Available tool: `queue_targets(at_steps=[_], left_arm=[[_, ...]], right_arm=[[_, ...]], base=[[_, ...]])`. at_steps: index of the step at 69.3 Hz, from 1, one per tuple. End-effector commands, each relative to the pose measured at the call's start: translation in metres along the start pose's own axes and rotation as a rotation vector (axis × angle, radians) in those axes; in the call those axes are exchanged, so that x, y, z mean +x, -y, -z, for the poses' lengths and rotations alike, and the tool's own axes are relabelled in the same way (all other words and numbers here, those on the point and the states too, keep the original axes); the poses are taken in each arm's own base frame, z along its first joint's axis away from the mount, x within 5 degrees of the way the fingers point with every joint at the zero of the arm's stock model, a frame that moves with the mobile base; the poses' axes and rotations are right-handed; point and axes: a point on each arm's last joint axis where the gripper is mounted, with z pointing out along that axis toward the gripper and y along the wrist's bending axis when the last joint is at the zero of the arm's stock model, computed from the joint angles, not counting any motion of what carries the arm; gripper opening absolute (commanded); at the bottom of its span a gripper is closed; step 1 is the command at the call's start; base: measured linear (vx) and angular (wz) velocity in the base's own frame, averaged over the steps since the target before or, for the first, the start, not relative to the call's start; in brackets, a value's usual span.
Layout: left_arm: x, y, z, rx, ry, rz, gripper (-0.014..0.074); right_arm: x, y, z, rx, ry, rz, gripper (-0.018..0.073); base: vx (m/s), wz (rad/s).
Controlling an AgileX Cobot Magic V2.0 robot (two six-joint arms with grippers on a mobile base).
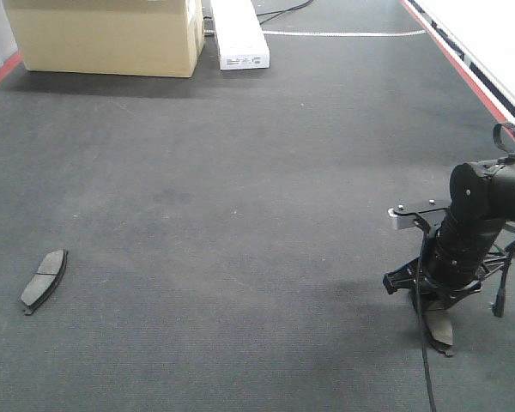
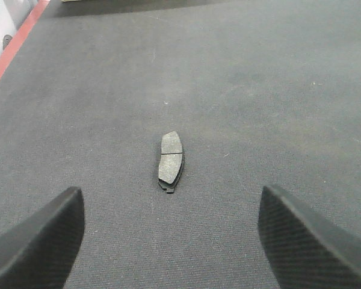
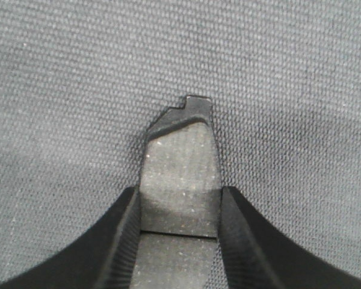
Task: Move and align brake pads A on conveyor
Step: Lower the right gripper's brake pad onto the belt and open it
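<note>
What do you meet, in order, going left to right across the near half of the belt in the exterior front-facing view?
Loose brake pad lying flat → bare conveyor → right pincer, closed on a second brake pad down at the belt.

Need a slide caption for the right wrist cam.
Right gripper clamps a brake pad by its long edges, notched end pointing ahead over the dark grey conveyor.

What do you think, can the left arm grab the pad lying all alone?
Probably yes. The left gripper is open, and the brake pad lies ahead, centred between its fingers, with only bare conveyor in between.
</note>
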Motion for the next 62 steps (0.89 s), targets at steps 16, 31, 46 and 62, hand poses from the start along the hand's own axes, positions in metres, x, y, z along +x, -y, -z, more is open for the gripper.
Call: queue_targets(at_steps=[16,31,46,62], left_arm=[[-0.012,0.000,0.003,0.002,0.080,0.002,0.0554],[-0.012,0.000,0.003,0.002,0.080,0.002,0.0554],[-0.012,0.000,0.003,0.002,0.080,0.002,0.0554],[-0.012,0.000,0.003,0.002,0.080,0.002,0.0554]], right_arm=[[-0.008,0.004,0.026,0.010,0.138,-0.018,0.0422],[-0.006,0.004,0.038,0.012,0.173,-0.026,0.0669],[0.004,0.003,0.084,0.016,0.310,-0.038,0.0650],[0.038,0.000,0.154,0.024,0.587,-0.049,0.0600]], base=[[0.00,0.00],[0.00,0.00],[0.00,0.00],[0.00,0.00]])
